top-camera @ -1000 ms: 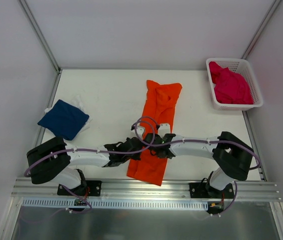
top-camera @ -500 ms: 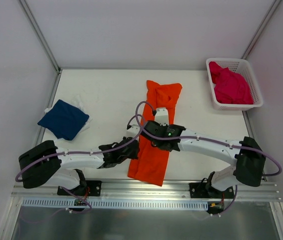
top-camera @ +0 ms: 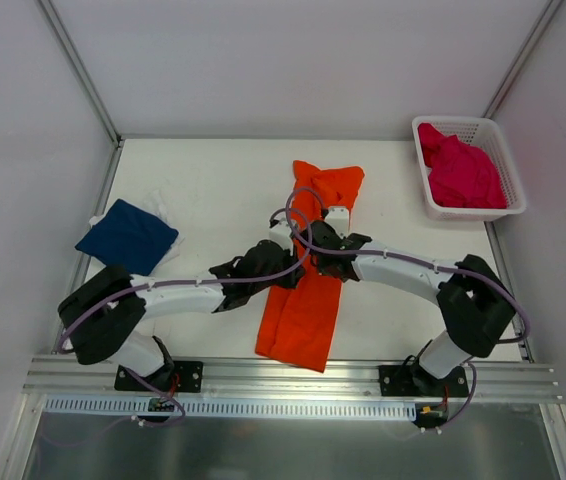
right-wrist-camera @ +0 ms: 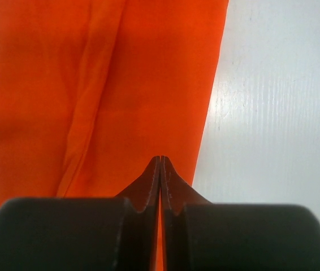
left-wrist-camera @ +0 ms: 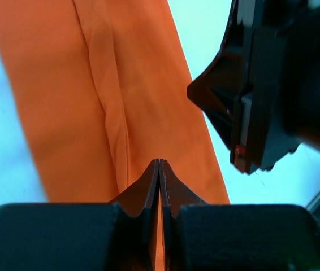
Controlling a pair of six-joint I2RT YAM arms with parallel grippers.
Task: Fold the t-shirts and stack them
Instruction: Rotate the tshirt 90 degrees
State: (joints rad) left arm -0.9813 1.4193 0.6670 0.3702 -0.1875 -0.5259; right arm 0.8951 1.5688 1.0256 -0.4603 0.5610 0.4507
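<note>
Orange shirt (top-camera: 303, 310) is lying in a long strip well left of the basket (top-camera: 471, 213), with the left gripper (left-wrist-camera: 159, 164) and right gripper (right-wrist-camera: 160, 161) closed at its middle, pinching or merely pressing I cannot tell, so a weak hold risks dragging it crooked.

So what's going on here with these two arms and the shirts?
Two robot arms are folding t-shirts. The left arm and right arm meet over the middle of the orange shirt, which lies on the table folded into a long strip. Both have their jaws shut, and whether they pinch cloth is unclear. A navy shirt sits folded at the left. A pink shirt lies crumpled in the basket.
</note>
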